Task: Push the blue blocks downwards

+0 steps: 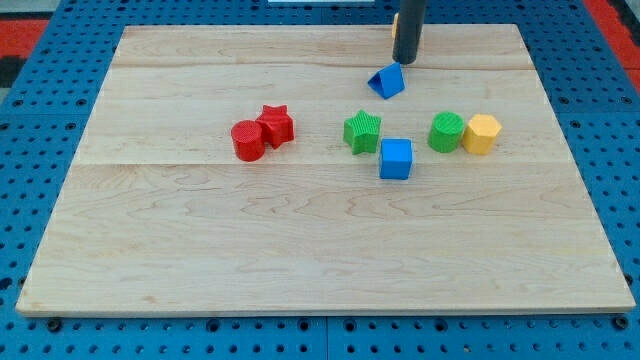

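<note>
board (200,250): light wood, lies on blue pegboard (40,150)
red cylinder (247,140): left of centre, touching red star
red star (276,125): just right of and slightly above red cylinder
green star (362,131): near board centre, well apart from the red pair
green cylinder (446,132): right part of board, touching yellow block
yellow block (482,133): hexagonal, rightmost in the row
red patches: at view's top corners, beyond pegboard
</note>
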Robot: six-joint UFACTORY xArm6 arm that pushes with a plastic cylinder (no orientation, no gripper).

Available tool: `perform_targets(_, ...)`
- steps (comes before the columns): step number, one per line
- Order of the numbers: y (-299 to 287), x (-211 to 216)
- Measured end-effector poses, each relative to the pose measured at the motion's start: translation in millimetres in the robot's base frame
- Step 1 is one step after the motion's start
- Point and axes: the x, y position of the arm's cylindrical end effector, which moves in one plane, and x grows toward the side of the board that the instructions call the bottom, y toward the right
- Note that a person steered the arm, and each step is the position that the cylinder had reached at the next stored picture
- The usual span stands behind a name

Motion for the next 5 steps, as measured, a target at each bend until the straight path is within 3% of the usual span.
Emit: perform_targets(5,-7,126)
